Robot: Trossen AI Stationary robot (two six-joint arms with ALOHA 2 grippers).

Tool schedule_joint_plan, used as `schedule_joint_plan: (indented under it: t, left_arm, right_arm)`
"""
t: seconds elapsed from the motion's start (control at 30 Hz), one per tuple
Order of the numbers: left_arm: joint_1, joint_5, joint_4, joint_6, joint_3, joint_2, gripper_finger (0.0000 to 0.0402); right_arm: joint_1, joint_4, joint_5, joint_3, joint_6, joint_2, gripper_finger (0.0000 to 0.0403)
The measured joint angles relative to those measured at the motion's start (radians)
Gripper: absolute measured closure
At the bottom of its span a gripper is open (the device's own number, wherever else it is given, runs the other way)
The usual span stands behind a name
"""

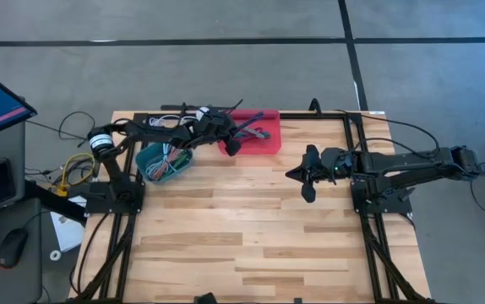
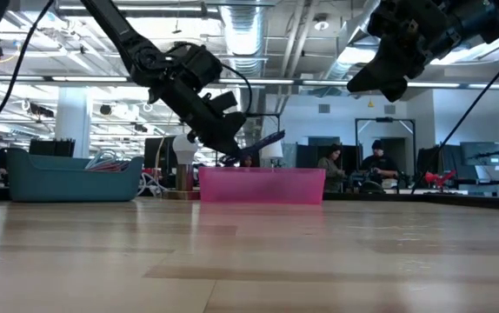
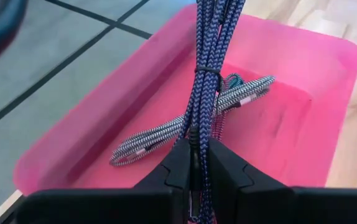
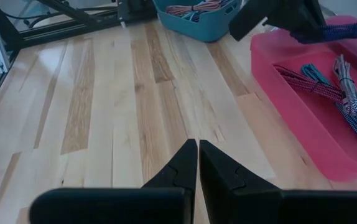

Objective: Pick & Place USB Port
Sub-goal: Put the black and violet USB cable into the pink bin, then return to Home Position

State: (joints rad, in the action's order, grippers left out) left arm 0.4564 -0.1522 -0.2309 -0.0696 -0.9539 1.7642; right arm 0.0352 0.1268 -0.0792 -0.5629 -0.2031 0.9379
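A blue braided USB cable bundle (image 3: 213, 43), tied with a black band, is held by my left gripper (image 3: 194, 162) above the pink bin (image 3: 290, 81). In the high view the left gripper (image 1: 234, 139) sits over the pink bin (image 1: 266, 145). Other bundled cables lie on the bin's floor: a black-and-white one (image 3: 166, 134) and a teal one (image 4: 315, 73). A teal bin (image 1: 165, 162) holds several more cables. My right gripper (image 4: 197, 155) is shut and hovers above the bare table, right of centre (image 1: 303, 173). My left gripper pinches the blue cable bundle between its two fingers at one end of the bundle (image 3: 195, 134). The bundle (image 2: 262, 141) runs on along the line of the fingers, out past their tips, lifted clear above the pink bin.
The pink bin (image 2: 262, 184) and teal bin (image 2: 71, 183) stand at the table's far edge, left of centre. Bare wooden table (image 1: 251, 228) spreads toward the near edge. Black frame rails run along the table's left and right sides. People sit in the room behind.
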Motion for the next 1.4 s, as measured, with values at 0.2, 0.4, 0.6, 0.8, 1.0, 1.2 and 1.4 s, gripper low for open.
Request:
schedule_joint_plan:
  t: [0.2,0.4,0.6,0.8,1.0,1.2,1.4]
  left_arm:
    - [0.001,0.0,-0.027,0.008,0.0,0.034,0.037]
    - [0.0,0.0,-0.032,0.023,0.0,0.038,0.0352]
    - [0.0,0.0,-0.042,0.023,0.0,0.038,0.028]
    - [-0.008,0.007,-0.039,0.034,0.0,0.026,0.0261]
    - [-0.064,0.08,-0.005,-0.038,0.001,-0.123,0.0286]
    - [-0.179,0.092,0.088,-0.145,0.001,-0.364,0.0309]
    - [-0.262,0.09,0.207,-0.19,0.001,-0.585,0.0323]
  right_arm:
    - [0.0,0.0,0.0,0.0,0.0,0.0,0.0392]
    - [0.0,0.0,0.0,0.0,0.0,0.0,0.0392]
    - [0.0,0.0,0.0,0.0,0.0,0.0,0.0392]
    - [0.0,0.0,0.0,0.0,0.0,0.0,0.0392]
    - [-0.007,-0.001,0.0,0.0,0.001,-0.021,0.0392]
    - [-0.05,-0.007,0.0,0.0,0.086,-0.084,0.0392]
    - [-0.08,-0.01,0.0,0.0,0.161,-0.194,0.0392]
